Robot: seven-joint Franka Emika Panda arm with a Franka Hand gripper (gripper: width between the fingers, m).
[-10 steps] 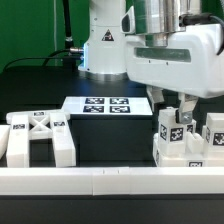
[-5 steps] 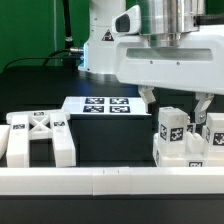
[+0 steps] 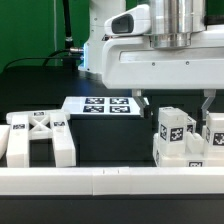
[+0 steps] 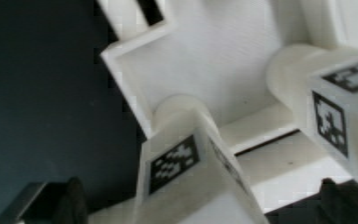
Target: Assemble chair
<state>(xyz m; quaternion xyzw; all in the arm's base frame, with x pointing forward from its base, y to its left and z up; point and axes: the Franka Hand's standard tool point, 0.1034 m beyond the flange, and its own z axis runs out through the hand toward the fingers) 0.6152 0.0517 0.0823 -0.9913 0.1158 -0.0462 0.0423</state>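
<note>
A chunky white plastic panel with an X on it (image 3: 38,135) sits at lower left. At lower right stand white plastic blocks with black-and-white tags (image 3: 172,135). The robot's gripper (image 3: 172,101) hangs above them, fingers far apart.

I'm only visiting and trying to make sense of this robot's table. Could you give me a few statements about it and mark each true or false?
1. The chunky white X-ribbed plastic panel lies at the exterior view's left. True.
2. The jaws are shut on the tall white tagged block. False: they stand open above it, holding nothing.
3. The flat white marker board carries black-and-white square tags. True.
4. The panel is joined to the tagged block. False: they lie apart, with dark table between them.
</note>
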